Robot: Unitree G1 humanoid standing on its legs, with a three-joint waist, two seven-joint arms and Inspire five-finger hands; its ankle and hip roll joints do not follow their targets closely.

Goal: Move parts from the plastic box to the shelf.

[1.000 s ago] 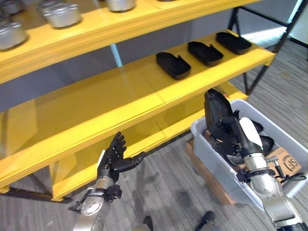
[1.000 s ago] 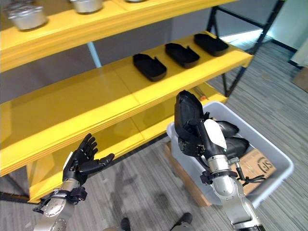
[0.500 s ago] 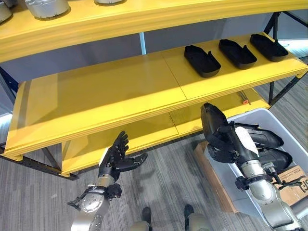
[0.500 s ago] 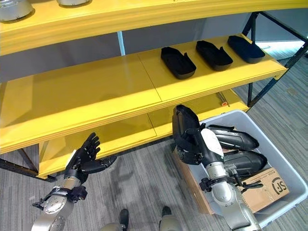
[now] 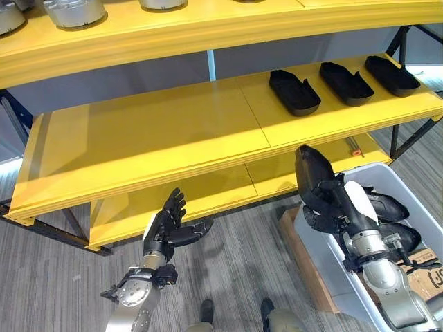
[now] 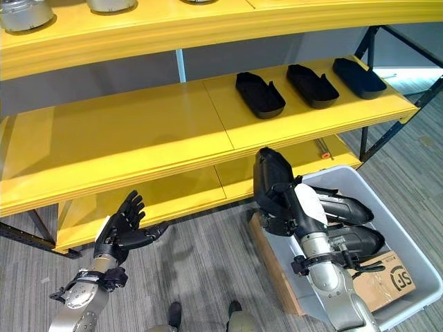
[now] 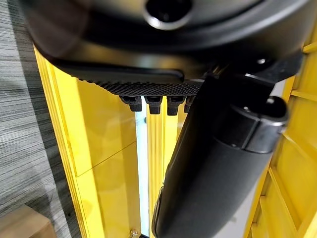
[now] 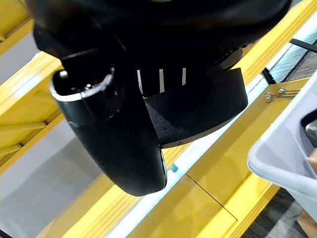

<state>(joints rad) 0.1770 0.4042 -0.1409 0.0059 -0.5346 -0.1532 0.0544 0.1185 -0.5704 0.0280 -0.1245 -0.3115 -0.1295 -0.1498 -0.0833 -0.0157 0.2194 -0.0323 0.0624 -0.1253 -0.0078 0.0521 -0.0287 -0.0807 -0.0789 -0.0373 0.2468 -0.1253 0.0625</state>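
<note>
Gripping a black moulded part point(image 5: 313, 176), the right hand point(image 5: 331, 204) has it clear of the grey plastic box point(image 6: 408, 249) and standing nearly upright, fingers curled round its lower end with the pale-covered back of the hand facing the camera. That upright carry looks deliberate: it keeps the long piece from catching the box rim on the way up, and it will need laying flat before it goes down.

Look to the yellow shelf point(image 5: 159, 138) just above and beyond the held part. Three matching black parts point(image 6: 259, 95) lie in a row at its right end, evenly spaced, hollow side up. The row runs leftward from the far right corner, so the natural next slot, by my reading, is the bare board just left of the nearest one.

More parts point(image 6: 346, 204) lie in the box below the shelf's right end, beside a cardboard carton point(image 6: 387, 277), so the job is partway through at best.

Low under the shelf's left half, the left hand point(image 5: 166, 228) hangs with fingers spread and straight, holding nothing; its wrist view shows only shelf edges past the fingers. It seems parked out of the way for balance.

On the top tier sit metal pots point(image 5: 73, 10), no part of this run.
</note>
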